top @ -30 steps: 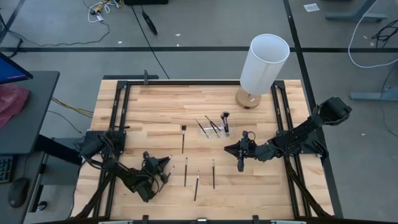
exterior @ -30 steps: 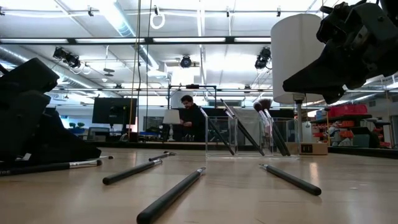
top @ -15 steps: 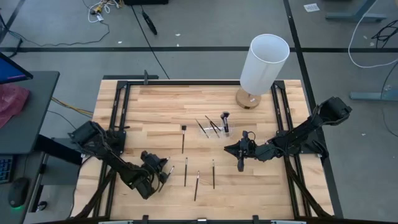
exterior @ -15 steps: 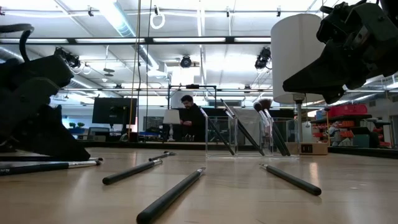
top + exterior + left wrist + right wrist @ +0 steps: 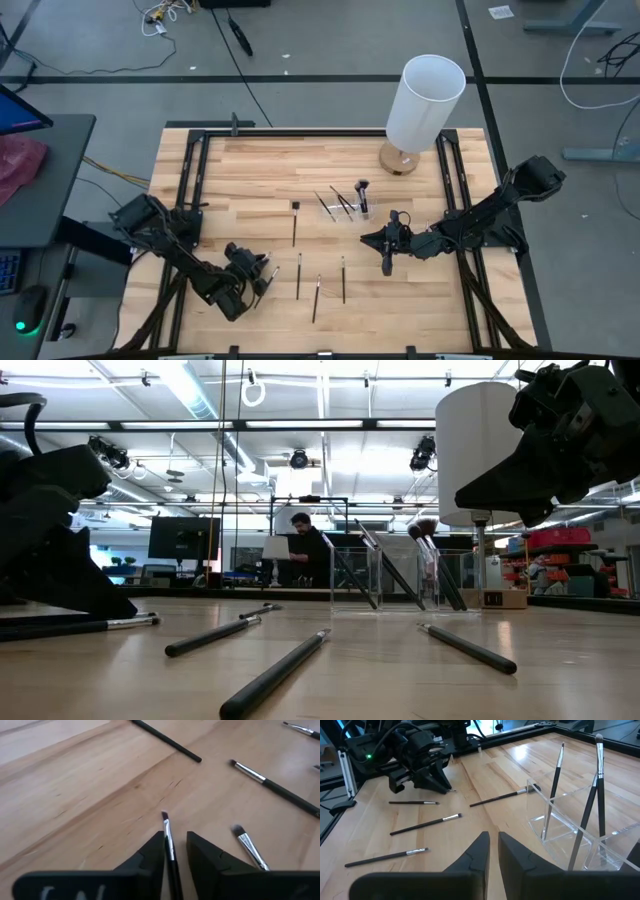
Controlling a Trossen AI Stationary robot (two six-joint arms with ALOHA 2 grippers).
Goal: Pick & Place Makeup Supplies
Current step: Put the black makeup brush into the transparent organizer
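My left gripper (image 5: 175, 847) is down on the table with a thin brush (image 5: 168, 836) lying between fingers that are a bit apart, not clamped. If I lift now, it probably slips out. More brushes (image 5: 298, 275) lie nearby. Farther off, my right gripper (image 5: 387, 262) hovers, fingers nearly together, empty. Beyond that, the clear holder (image 5: 345, 208) has about 4 brushes standing in it.

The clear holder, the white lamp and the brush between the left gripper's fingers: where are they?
clear holder (image 5: 580, 832): right wrist view, on its front wall.
white lamp (image 5: 425, 100): high view, middle of the shade.
brush (image 5: 168, 837): left wrist view, on the metal ferrule.
left gripper (image 5: 175, 845): left wrist view, between the fingertips.
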